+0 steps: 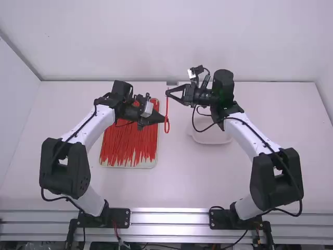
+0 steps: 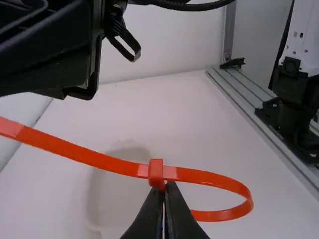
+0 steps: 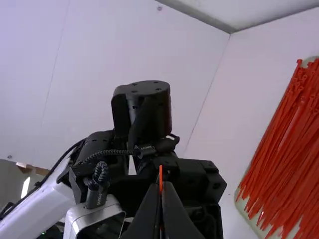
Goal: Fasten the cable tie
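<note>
A red cable tie [image 1: 167,115] hangs in the air between the two arms, its strap threaded through its head into a small loop [image 2: 219,199]. My left gripper [image 1: 157,120] is shut on the tie at its head [image 2: 157,172], with the loop curling beside the fingertips. My right gripper [image 1: 167,94] is shut on the strap's free end [image 3: 160,178], above the left gripper. In the left wrist view the strap [image 2: 70,148] runs away toward the right gripper's black body [image 2: 50,45].
A tray [image 1: 130,164] heaped with several red cable ties [image 1: 130,141] lies under the left arm. A white shallow dish [image 1: 209,136] sits beneath the right arm. Aluminium rail [image 1: 166,216] runs along the table's front edge.
</note>
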